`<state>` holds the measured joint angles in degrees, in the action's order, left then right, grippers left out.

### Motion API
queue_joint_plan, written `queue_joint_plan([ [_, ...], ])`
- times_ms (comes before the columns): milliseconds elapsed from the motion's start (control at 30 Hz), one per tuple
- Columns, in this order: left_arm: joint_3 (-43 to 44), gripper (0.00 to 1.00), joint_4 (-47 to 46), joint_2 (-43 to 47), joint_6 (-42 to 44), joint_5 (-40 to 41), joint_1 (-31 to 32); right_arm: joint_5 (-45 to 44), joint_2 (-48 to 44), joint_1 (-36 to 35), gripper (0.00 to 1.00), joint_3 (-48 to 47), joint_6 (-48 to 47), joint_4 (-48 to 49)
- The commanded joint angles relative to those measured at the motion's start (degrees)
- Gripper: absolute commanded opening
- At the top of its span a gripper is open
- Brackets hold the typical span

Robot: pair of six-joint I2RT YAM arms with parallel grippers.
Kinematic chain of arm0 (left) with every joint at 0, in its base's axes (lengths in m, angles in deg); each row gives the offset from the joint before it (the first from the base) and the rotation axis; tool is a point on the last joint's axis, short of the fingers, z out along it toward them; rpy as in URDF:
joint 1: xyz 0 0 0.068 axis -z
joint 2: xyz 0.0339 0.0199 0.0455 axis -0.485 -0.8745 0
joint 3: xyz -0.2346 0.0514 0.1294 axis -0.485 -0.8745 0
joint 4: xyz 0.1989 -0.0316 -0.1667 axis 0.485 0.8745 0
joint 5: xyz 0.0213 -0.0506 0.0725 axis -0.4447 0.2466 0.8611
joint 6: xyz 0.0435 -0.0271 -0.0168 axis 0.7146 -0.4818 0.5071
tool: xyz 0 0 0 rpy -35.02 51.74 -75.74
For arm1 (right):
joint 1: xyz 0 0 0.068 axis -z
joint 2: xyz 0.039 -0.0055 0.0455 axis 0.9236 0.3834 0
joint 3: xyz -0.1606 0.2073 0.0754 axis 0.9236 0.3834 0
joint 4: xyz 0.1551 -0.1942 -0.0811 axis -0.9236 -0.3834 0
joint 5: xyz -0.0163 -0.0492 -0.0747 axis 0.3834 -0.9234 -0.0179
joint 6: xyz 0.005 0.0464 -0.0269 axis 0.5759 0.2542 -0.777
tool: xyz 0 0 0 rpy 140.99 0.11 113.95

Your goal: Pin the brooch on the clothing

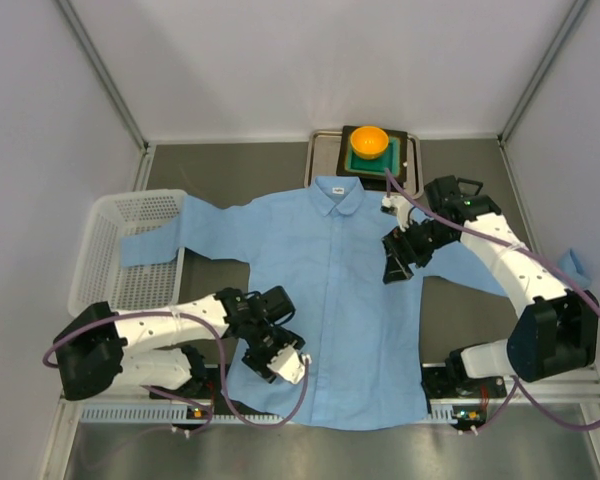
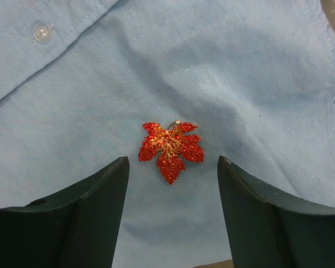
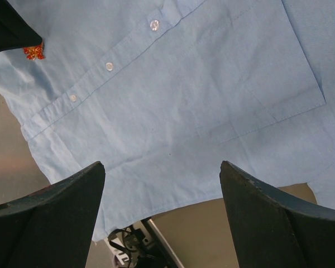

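Overhead, the light blue shirt (image 1: 335, 290) lies flat on the table (image 1: 450, 315), with the left end effector (image 1: 280, 362) over its lower front and the right end effector (image 1: 393, 268) near its chest. From the left wrist, the red leaf brooch (image 2: 170, 146) rests on the fabric between the spread, empty jaws, touching neither. From the right wrist, wide-open jaws hover above the plain front panel, holding nothing.

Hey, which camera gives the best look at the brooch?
Left wrist: the brooch lies whole and sharp on the shirt. Right wrist catches only a red scrap at its top-left edge. From the top view I can't make it out.
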<state>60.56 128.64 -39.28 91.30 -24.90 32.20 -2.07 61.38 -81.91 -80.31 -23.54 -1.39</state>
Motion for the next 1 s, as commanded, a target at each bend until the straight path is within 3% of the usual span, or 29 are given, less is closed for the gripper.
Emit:
queue_joint_plan([
  [0, -1.36, 0.7, -4.43, -0.2, 0.53, 0.27, 0.58, -0.1, -1.25, -0.13, 0.82, -1.01, -0.06, -0.13],
  [300, -1.89, 0.69, -5.23, -4.33, 1.93, 0.27, 0.84, -0.1, -0.72, -0.22, 0.82, -1.01, -0.32, -0.31],
  [733, 1.62, 0.43, -0.14, -3.72, 3.34, -1.22, 0.93, -0.54, -0.72, -0.13, 0.82, -1.71, -1.55, -0.57],
  [967, 9.61, 0.4, 3.11, -1.78, -1.56, 0.01, 0.84, -1.59, -1.24, -0.13, 0.83, -5.58, -3.66, -0.75],
])
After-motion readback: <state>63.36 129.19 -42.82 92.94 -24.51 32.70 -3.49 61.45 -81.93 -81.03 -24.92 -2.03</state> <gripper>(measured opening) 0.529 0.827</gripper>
